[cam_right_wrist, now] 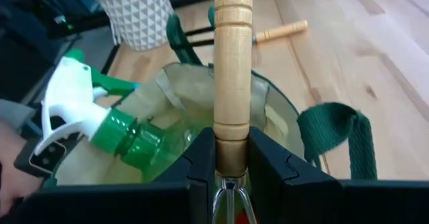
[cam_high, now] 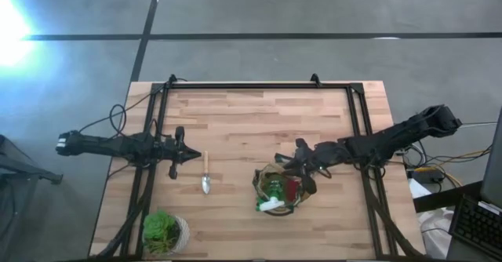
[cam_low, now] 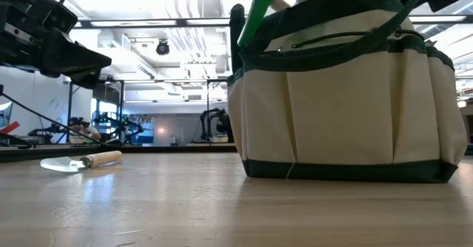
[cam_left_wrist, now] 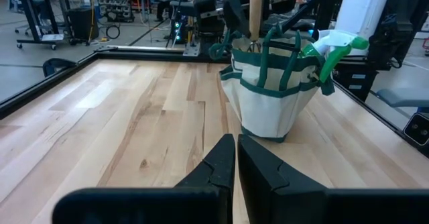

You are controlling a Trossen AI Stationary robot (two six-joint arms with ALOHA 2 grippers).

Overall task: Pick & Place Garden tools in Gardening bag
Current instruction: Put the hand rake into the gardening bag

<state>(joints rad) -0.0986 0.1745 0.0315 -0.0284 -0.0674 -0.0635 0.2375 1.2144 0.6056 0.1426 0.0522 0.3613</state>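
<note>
Item: wooden-handled tool [cam_right_wrist: 232, 70], clamped by right gripper [cam_right_wrist: 231, 158] over bag [cam_high: 276, 190]; snagging on spray bottle [cam_right_wrist: 120, 140] risked. Left gripper [cam_left_wrist: 236, 158], closed empty; trowel [cam_high: 206, 176] at bag's 9 o'clock

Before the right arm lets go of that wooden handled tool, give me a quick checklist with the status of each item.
1. Right gripper shut on wooden-handled tool: ok.
2. Tool over gardening bag opening: ok.
3. Tool's head fully down inside the bag: cannot tell.
4. Spray bottle in bag, beside the tool: ok.
5. Left gripper shut, away from bag: ok.
6. All tools bagged: not ok, trowel lies on table.
</note>
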